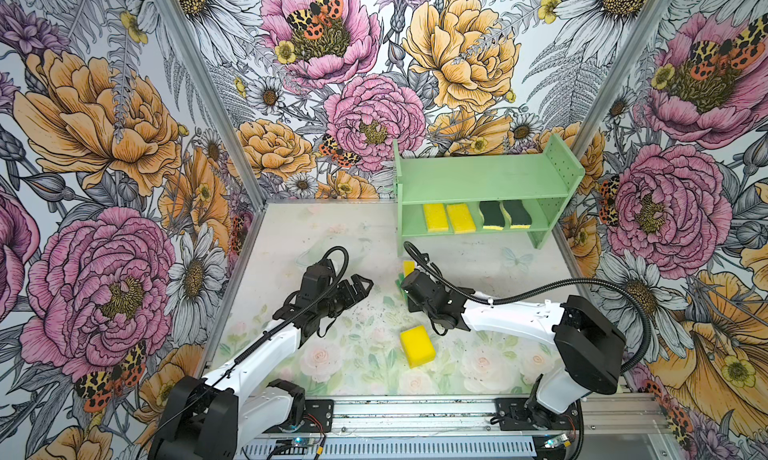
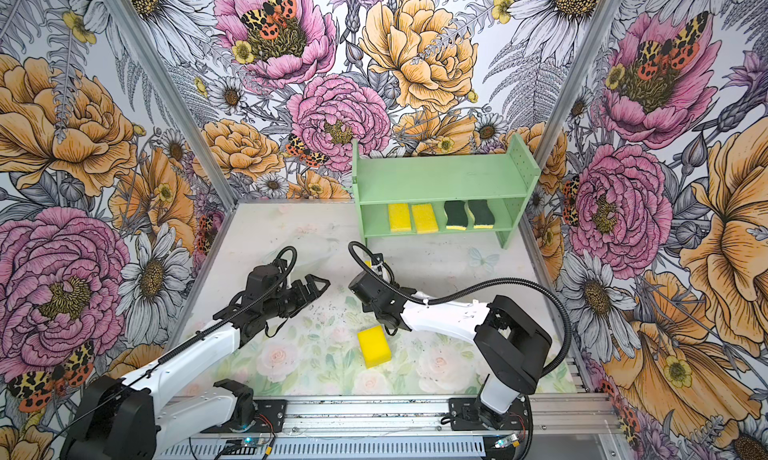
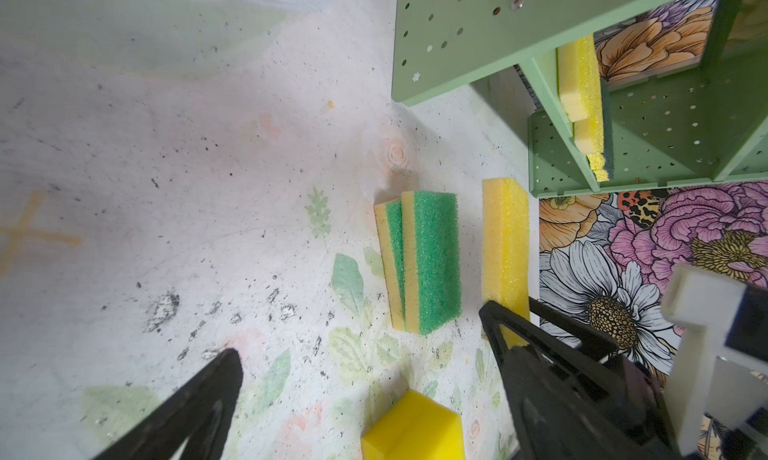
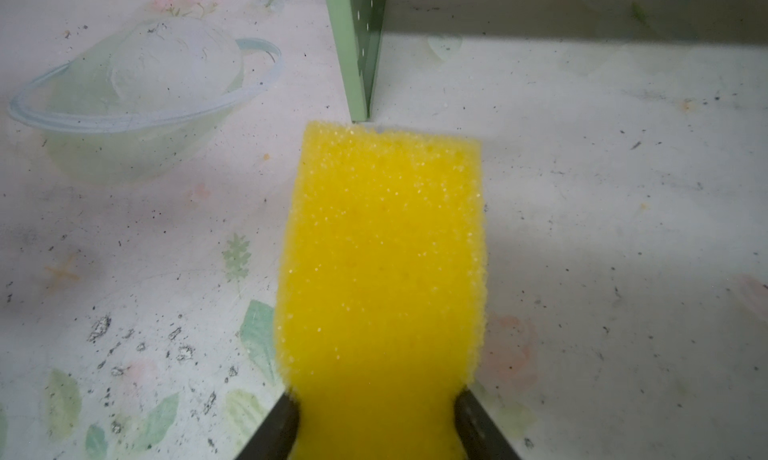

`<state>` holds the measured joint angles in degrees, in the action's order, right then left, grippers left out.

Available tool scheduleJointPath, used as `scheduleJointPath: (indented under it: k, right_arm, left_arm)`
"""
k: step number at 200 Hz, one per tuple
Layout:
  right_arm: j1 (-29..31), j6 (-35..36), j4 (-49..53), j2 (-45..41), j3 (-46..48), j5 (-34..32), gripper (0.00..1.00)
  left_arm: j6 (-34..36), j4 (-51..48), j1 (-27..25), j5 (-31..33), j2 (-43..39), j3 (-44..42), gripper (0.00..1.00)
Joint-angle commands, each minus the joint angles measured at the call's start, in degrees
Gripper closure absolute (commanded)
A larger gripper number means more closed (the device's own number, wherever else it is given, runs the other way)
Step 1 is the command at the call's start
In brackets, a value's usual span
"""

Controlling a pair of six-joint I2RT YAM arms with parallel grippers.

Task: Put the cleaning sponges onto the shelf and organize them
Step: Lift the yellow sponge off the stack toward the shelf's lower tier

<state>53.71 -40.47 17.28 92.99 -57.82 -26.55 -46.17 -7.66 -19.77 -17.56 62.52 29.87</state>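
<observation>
Cleaning sponges (image 1: 461, 217): on the shelf, on the counter and in one pincer.
Shelf (image 1: 482, 179): mint-green, at the counter's back right; top tier bare.
Lower tier: two plain yellow sponges (image 1: 435, 217) on the left and two wavy dark-green-topped sponges (image 1: 492, 214) on the right, in a row.
Teal-topped sponges (image 3: 434, 262): two, flat, one on top of the other, on the counter (image 1: 291, 245) in front of the shelf.
Loose yellow sponge (image 1: 417, 345): flat, mid-counter, nearer the front.
Right pincer (image 4: 376, 399): narrow, squeezing the held yellow sponge (image 4: 382, 270) by one end, just beside the teal pair.
Left pincer (image 1: 365, 286): wide, holding nothing, near the teal pair.
</observation>
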Motion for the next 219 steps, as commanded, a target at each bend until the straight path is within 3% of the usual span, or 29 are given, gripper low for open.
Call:
scheduleJointPath:
  k: [1,43,122,219]
  right_arm:
    - [0.47,0.77,-1.46,-2.63,0.19,-1.67,0.50]
    - [0.44,1.42,-1.68,-3.51,0.50,-2.39,0.50]
    - [-2.90,10.09,-2.07,-4.94,-2.38,-4.70,0.51]
    - [-5.99,11.40,-2.60,-7.64,-2.12,-4.62,0.51]
  left_arm:
    - [-0.15,0.14,-0.63,0.88,0.36,0.52,0.01]
    - [-0.15,0.28,-0.66,0.78,0.06,0.24,0.01]
    - [-0.15,0.35,-0.71,0.74,-0.23,0.20,0.01]
    - [-0.50,0.09,-1.67,0.38,-0.56,0.66,0.01]
